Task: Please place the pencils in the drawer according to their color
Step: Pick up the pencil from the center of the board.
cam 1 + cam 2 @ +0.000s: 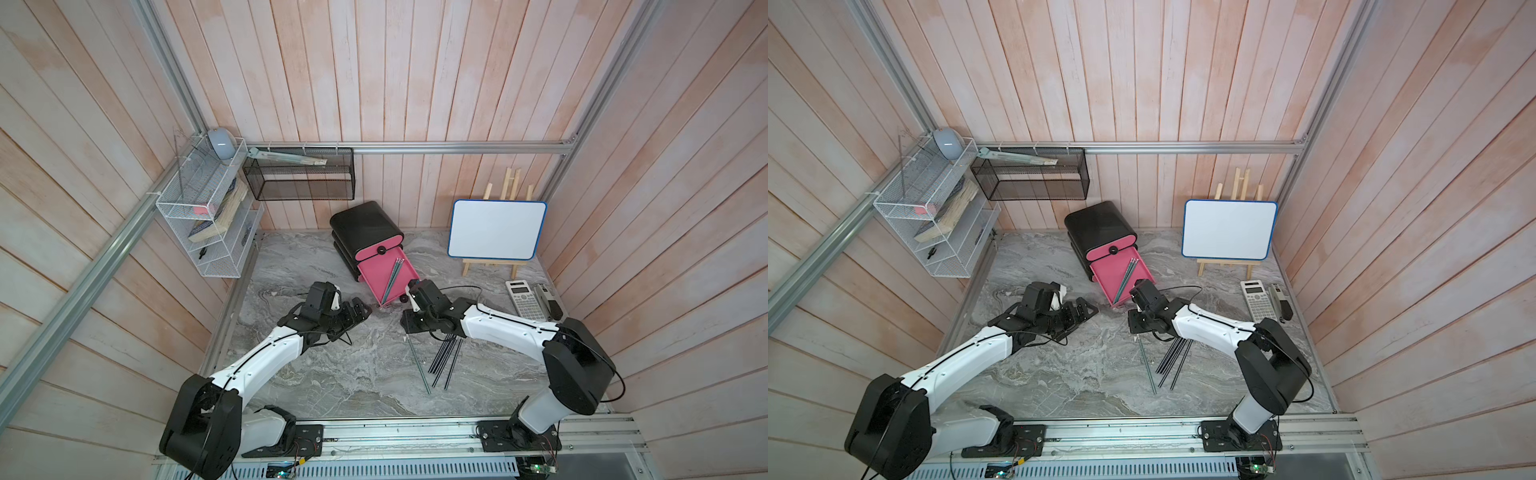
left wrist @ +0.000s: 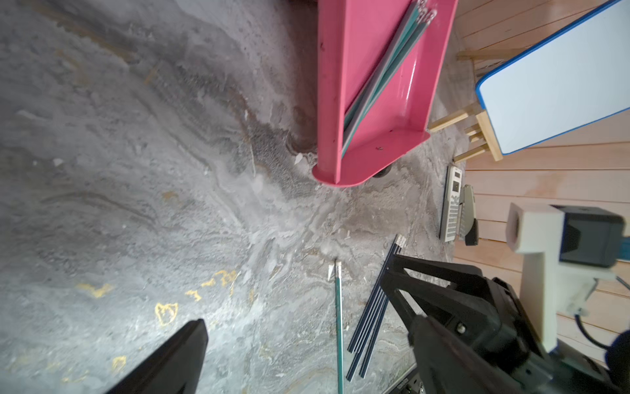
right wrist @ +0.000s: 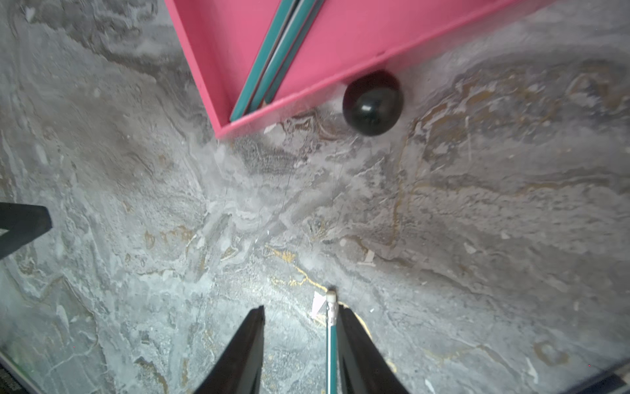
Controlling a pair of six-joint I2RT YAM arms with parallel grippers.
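Observation:
The drawer cabinet (image 1: 361, 226) is black, with one pink drawer (image 1: 374, 270) pulled out onto the table; several teal and grey pencils (image 1: 392, 278) lie slanted in it. On the table a single teal pencil (image 1: 419, 365) lies beside several black pencils (image 1: 446, 361). My right gripper (image 3: 301, 308) is low over the teal pencil's (image 3: 330, 341) eraser end, jaws open, the pencil lying on the table below them. The open drawer's round black knob (image 3: 372, 102) is just ahead of it. My left gripper (image 1: 361, 309) hovers open and empty to the left of the drawer's front.
A whiteboard on a wooden easel (image 1: 496, 230) stands at the back right, with a calculator (image 1: 525, 299) and a stapler (image 1: 546, 297) in front of it. A black mesh basket (image 1: 299, 178) and a white wire shelf (image 1: 203, 216) hang on the back left walls.

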